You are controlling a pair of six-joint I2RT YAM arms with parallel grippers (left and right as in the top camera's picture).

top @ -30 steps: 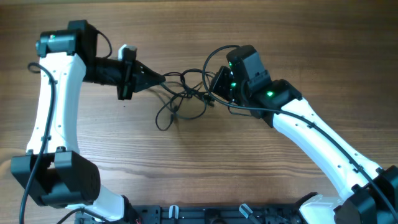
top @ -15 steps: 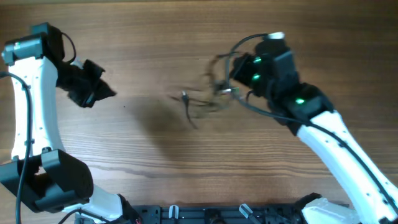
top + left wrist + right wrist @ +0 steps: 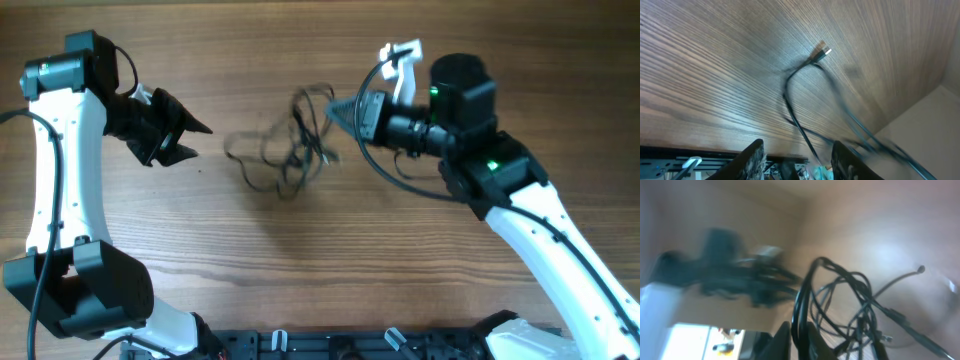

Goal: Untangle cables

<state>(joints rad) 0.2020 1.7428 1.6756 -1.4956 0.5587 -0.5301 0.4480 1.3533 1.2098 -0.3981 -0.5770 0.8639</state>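
The left gripper (image 3: 197, 140) stands open and empty, well apart from the cables (image 3: 290, 152), which hang bunched in the air. The right gripper (image 3: 797, 336) straddles one strand, probably to draw it free. Blur hides whether it clamps.

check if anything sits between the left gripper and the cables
nothing visible does: the left gripper is open and apart from the cables, with only bare wooden table in the gap between them
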